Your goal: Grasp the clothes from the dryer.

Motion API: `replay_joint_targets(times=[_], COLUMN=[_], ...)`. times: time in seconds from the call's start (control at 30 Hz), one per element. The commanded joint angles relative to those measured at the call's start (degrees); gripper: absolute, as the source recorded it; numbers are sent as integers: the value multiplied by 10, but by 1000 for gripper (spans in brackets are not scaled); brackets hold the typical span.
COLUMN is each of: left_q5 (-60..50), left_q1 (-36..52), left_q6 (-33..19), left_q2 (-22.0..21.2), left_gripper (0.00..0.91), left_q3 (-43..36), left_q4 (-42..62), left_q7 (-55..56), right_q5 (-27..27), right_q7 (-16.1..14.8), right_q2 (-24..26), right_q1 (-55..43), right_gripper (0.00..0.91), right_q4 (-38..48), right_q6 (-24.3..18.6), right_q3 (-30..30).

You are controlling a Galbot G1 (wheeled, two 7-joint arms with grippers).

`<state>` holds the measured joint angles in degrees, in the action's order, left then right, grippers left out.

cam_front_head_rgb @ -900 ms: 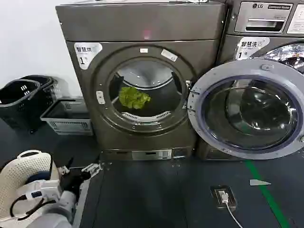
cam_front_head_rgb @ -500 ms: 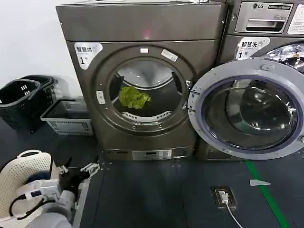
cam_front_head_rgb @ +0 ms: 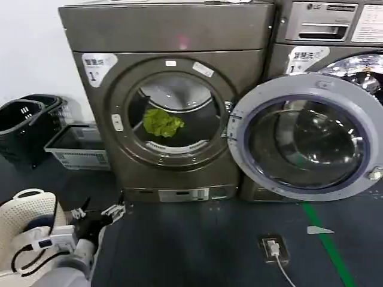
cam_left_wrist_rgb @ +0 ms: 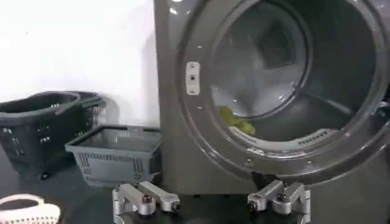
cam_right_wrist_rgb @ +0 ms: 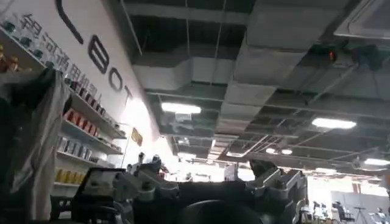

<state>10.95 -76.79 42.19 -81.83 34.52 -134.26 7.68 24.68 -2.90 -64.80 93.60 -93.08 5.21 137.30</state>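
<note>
1. While the left claw (cam_front_head_rgb: pixel 96 213) hangs low over the dark floor (cam_front_head_rgb: pixel 197 245), in front of the lower left corner of the dryer (cam_front_head_rgb: pixel 167 36), its two fingers (cam_left_wrist_rgb: pixel 146 199) stand wide apart and grip nothing.
2. To the left of the dryer, a black basket (cam_front_head_rgb: pixel 21 116) and a grey crate (cam_front_head_rgb: pixel 75 146) stand on the floor by the white wall.
3. The dryer has a white "1" sticker (cam_front_head_rgb: pixel 99 64) on its upper left front, and its round port is uncovered.
4. The clothes (cam_front_head_rgb: pixel 161 122) lie inside the drum as a small lime-green bundle, resting low behind the lower rim of the port, well apart from the left claw.
5. The round door (cam_front_head_rgb: pixel 305 140) is swung out to the right, in front of the LG machine (cam_front_head_rgb: pixel 329 24).
6. The right claw (cam_right_wrist_rgb: pixel 207 189) points up toward a ceiling with lamps; its fingers are spread and hold nothing.
</note>
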Motion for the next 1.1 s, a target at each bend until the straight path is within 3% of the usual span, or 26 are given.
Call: replay_joint_targets(times=[0.03, 0.63, 0.93, 1.1], left_q5=[0, -8, -1, -15], left_q1=[0, 0, 2, 1], left_q6=[28, 28, 28, 28], left_q2=[1, 7, 5, 3], left_gripper=[907, 907, 907, 907], left_q3=[0, 3, 4, -1], left_q4=[0, 4, -12, -12], left_q7=[0, -19, -30, -30], right_q5=[2, 5, 21, 56], right_q7=[3, 6, 29, 43], right_q2=[0, -13, -11, -3], right_q1=[-1, -1, 4, 2], right_gripper=[907, 907, 907, 907], right_q4=[0, -6, -1, -3], right_q6=[1, -1, -3, -1], right_q3=[0, 1, 9, 17])
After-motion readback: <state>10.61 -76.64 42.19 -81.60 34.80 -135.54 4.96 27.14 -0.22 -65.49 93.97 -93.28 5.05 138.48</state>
